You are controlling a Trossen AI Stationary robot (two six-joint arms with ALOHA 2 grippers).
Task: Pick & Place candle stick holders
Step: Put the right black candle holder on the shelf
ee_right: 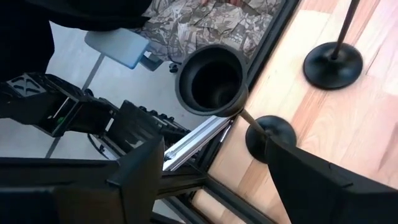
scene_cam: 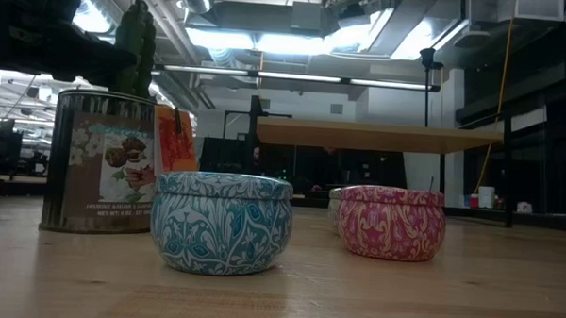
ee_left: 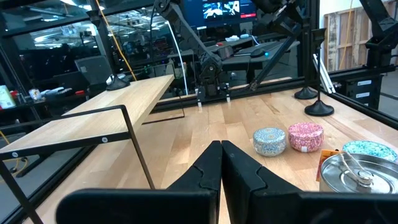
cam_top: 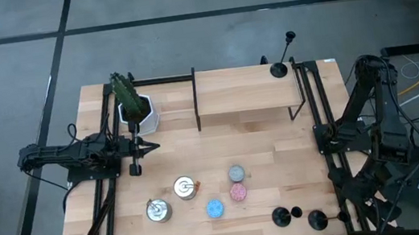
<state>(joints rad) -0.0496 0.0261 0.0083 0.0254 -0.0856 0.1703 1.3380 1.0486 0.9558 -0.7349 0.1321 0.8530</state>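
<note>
One black candle stick holder [cam_top: 278,69] stands on the wooden shelf [cam_top: 242,89] at the far right. Two more [cam_top: 282,216] [cam_top: 318,219] stand on their round bases near the table's near right corner. My right gripper [ee_right: 211,144] hangs open above the one nearer the right edge. In the right wrist view that holder's cup [ee_right: 211,78] and thin stem [ee_right: 252,121] lie between the two fingers, and its base [ee_right: 273,134] is partly hidden behind one finger; I see no touch. My left gripper [cam_top: 142,149] waits shut at the table's left side.
Small round tins [cam_top: 215,208] [cam_top: 238,192] [cam_top: 236,172] and two silver tins [cam_top: 185,187] [cam_top: 158,211] sit in the near middle. A potted cactus [cam_top: 133,107] stands at the far left. Black frame rails [cam_top: 326,143] run along the right edge beside my right arm.
</note>
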